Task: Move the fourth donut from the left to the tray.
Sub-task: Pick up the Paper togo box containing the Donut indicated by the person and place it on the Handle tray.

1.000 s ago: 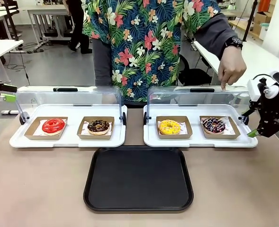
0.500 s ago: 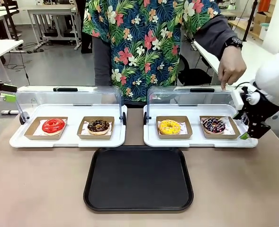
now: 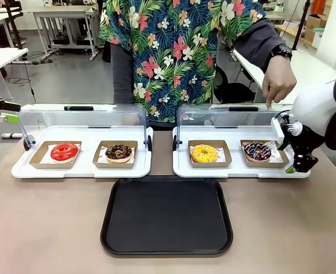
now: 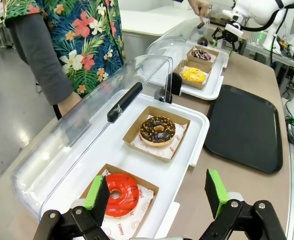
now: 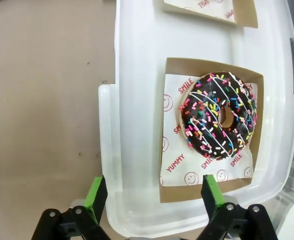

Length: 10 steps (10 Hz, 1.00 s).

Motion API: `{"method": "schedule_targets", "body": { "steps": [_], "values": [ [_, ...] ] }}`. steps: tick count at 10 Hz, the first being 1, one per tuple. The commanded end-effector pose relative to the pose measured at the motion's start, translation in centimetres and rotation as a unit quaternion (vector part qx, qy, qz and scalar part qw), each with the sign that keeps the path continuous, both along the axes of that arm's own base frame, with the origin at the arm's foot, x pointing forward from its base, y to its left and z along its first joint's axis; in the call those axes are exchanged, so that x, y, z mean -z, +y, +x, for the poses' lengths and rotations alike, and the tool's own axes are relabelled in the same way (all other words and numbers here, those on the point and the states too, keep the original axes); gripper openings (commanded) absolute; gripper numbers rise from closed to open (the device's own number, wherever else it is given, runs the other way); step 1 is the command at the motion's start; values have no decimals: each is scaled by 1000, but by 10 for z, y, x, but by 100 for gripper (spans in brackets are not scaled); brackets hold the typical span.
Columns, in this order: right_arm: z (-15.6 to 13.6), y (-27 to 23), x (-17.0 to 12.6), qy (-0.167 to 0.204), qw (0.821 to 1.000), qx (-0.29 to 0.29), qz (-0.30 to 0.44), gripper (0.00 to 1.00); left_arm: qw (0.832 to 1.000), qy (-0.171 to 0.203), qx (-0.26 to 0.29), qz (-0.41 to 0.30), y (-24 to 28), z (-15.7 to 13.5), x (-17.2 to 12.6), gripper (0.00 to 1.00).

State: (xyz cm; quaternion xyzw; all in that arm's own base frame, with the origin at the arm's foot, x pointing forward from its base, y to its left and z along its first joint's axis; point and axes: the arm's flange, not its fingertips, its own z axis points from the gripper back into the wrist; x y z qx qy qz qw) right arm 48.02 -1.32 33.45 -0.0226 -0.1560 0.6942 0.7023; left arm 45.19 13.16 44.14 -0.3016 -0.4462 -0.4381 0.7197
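Red print on the white paper liner (image 5: 172,145) beneath the fourth donut (image 5: 219,115) read "SMILE" and "YUMMY", repeated around its edges beside small smiley faces; a second liner (image 4: 146,196), beneath the red donut (image 4: 119,192), also carried "YUMMY" in red.

Dark chocolate fourth donut (image 5: 217,116) with white drizzle and multicoloured sprinkles, in a brown holder (image 5: 211,66); black tray (image 3: 166,215); tan table (image 3: 48,228); person's blue floral shirt (image 3: 179,45).

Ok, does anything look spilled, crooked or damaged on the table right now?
Nothing stands out. The sprinkled chocolate donut sits whole in its cardboard holder, the red donut, crumb-topped donut and yellow donut look intact too, and the black tray lies square to the table edge.
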Motion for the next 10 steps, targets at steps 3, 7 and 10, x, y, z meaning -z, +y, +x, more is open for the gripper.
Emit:
{"method": "schedule_targets", "body": {
  "steps": [3, 7, 10],
  "values": [
    [17, -2, 12, -36, 999, 6, -20, 100, 1000, -1, -2, -1, -2, -2, -2, 100],
    [27, -5, 21, -48, 998, 13, -24, 100, 1000, -1, -2, -1, -2, -2, -2, 100],
    [31, -6, 26, -47, 999, 17, -23, 100, 1000, -1, -2, -1, -2, -2, -2, 100]
  ]
}}
